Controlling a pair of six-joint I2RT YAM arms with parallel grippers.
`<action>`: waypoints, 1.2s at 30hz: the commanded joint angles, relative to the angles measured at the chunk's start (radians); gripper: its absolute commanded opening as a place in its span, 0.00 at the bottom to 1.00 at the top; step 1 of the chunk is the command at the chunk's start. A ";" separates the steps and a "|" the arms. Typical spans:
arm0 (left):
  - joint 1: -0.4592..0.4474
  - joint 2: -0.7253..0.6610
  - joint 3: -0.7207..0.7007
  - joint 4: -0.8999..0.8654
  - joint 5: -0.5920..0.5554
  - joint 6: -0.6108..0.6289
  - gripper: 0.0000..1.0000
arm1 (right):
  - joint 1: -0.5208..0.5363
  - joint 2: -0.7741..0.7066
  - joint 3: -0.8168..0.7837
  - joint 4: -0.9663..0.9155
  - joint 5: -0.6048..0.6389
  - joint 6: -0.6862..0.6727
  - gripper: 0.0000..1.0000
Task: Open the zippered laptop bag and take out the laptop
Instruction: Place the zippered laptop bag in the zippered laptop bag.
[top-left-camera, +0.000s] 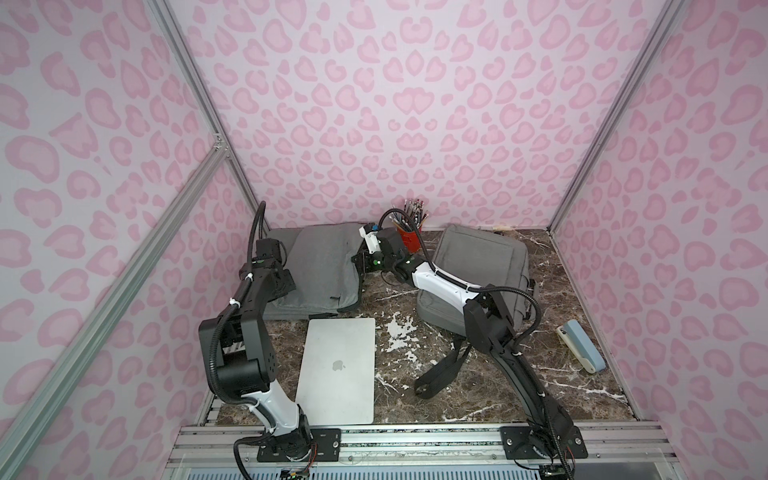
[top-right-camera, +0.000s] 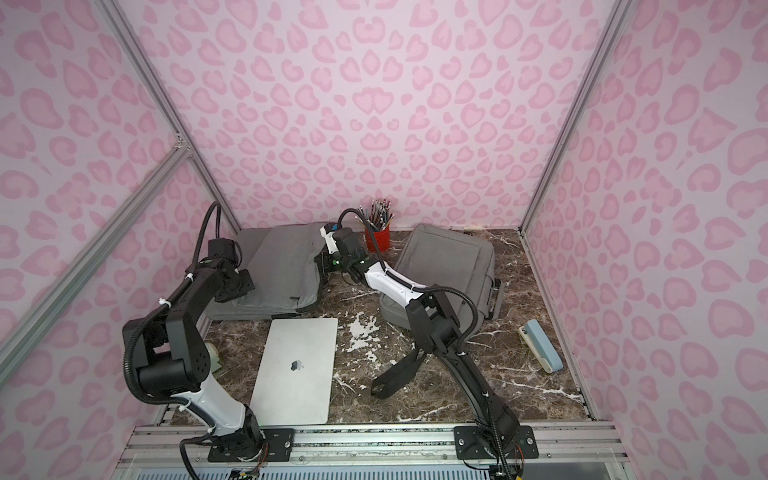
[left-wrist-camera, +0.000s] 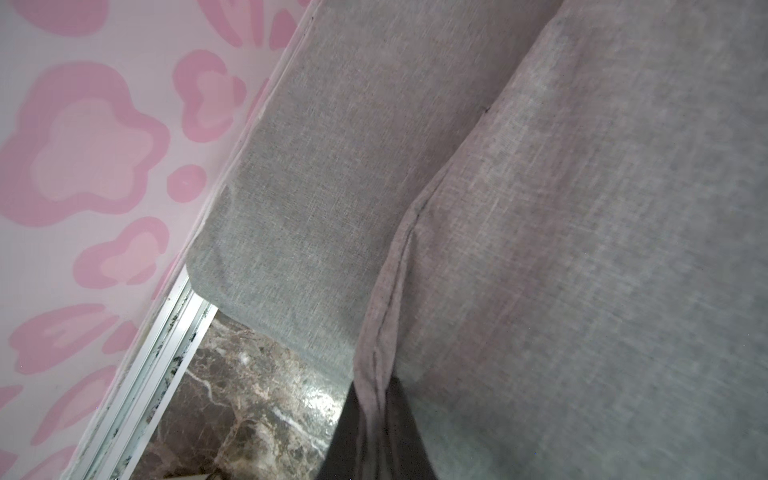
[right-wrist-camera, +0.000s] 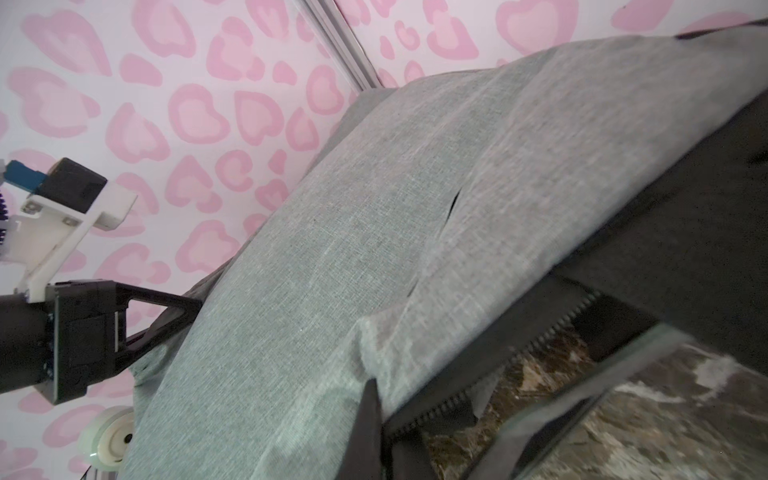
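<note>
We show the left arm (top-left-camera: 245, 307) folded at the elbow, its forearm reaching forward. The left gripper (top-left-camera: 289, 284) is closed, with its fingers (left-wrist-camera: 353, 432) pinching a seam of the laptop bag (top-left-camera: 320, 266). The right arm (top-left-camera: 440, 286) stretches forward and inward. The right gripper (top-left-camera: 359, 262) is closed on the bag's edge.

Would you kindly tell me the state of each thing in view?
laptop: closed, lying flat, outside the bag.
laptop bag: zipper open, edges gripped.
left pincer: shut on laptop bag.
right pincer: shut on laptop bag.
second grey bag: lying flat.
pencil cup: upright, holding pencils.
</note>
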 joint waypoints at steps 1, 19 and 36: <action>0.000 0.030 0.031 0.056 0.007 0.029 0.09 | 0.023 0.057 0.103 0.066 -0.034 -0.049 0.00; 0.004 0.055 0.090 -0.030 0.060 0.025 0.56 | 0.030 0.122 0.118 0.065 -0.097 -0.027 0.00; -0.208 -0.117 0.022 -0.101 0.376 0.129 0.75 | 0.014 0.105 0.113 -0.004 -0.140 0.013 0.00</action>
